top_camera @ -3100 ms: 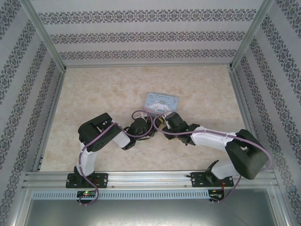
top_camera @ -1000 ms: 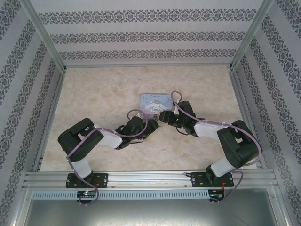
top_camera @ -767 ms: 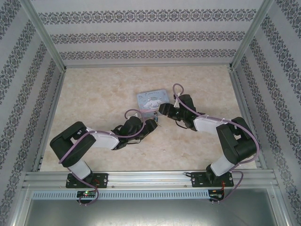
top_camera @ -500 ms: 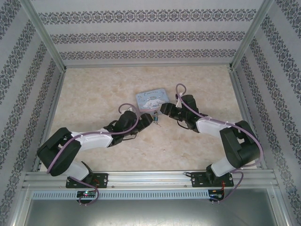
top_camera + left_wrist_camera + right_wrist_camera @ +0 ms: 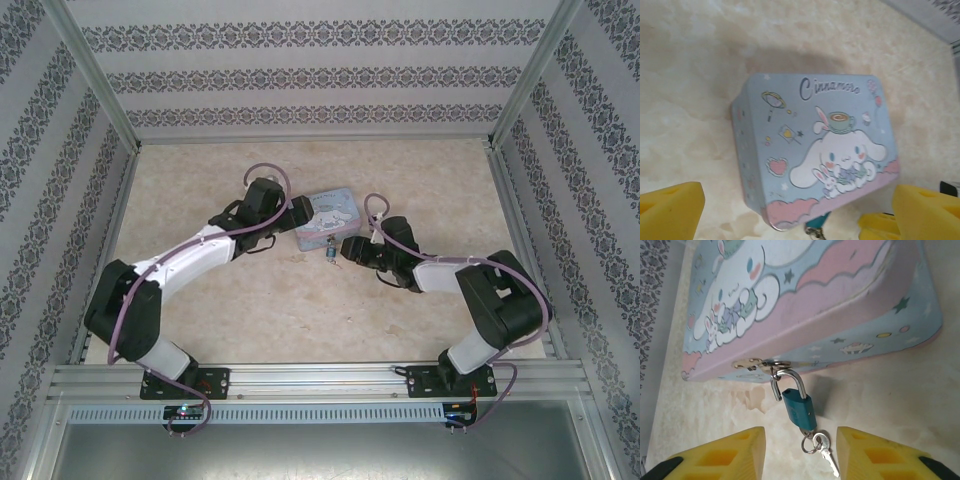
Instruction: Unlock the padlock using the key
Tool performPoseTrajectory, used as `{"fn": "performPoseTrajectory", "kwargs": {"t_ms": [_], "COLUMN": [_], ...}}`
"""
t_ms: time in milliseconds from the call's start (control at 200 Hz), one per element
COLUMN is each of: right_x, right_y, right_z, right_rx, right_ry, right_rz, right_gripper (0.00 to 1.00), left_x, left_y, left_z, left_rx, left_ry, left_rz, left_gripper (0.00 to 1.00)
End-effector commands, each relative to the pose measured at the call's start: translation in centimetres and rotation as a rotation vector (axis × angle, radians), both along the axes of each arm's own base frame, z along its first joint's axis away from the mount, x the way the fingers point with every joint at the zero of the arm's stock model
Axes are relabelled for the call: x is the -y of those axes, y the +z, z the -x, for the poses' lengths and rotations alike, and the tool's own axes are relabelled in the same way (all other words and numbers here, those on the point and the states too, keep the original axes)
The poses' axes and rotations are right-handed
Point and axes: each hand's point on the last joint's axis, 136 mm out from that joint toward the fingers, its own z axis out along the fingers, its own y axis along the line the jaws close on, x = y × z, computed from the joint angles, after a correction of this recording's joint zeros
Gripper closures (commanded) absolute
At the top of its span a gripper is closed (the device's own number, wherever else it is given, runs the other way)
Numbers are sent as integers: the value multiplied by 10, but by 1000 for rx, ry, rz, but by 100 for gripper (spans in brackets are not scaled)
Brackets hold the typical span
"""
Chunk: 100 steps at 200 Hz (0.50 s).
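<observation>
Left hand (image 5: 297, 212) swung round to tin box (image 5: 815, 150) left side, spread wide. Right hand (image 5: 800, 452) part open; padlock (image 5: 799, 411), key (image 5: 829, 459) just ahead, untouched.

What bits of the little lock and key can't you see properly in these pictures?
Left wrist view: the padlock's shackle is hidden by the box.
Right wrist view: the key has teeth too small to tell.
Top view: padlock just a speck, key lost.
</observation>
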Motion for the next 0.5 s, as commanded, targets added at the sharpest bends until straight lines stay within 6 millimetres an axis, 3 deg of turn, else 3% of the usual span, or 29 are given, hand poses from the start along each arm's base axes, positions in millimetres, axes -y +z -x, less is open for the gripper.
{"fn": "performPoseTrajectory", "kwargs": {"t_ms": [0,495], "right_x": [-16,-34], "right_y": [5,-21], "right_z": [-5,-6], "right_rx": [64,40], "right_ry": [64,109], "right_rz": [-13,0], "right_gripper": [60,62], "left_x": [-14,-6], "left_y": [-24,-38], "left_z": [5,-8], "left_rx": [-90,-126], "left_ry": [-62,-72], "left_rz": [-156,-140], "left_gripper": [3,2]}}
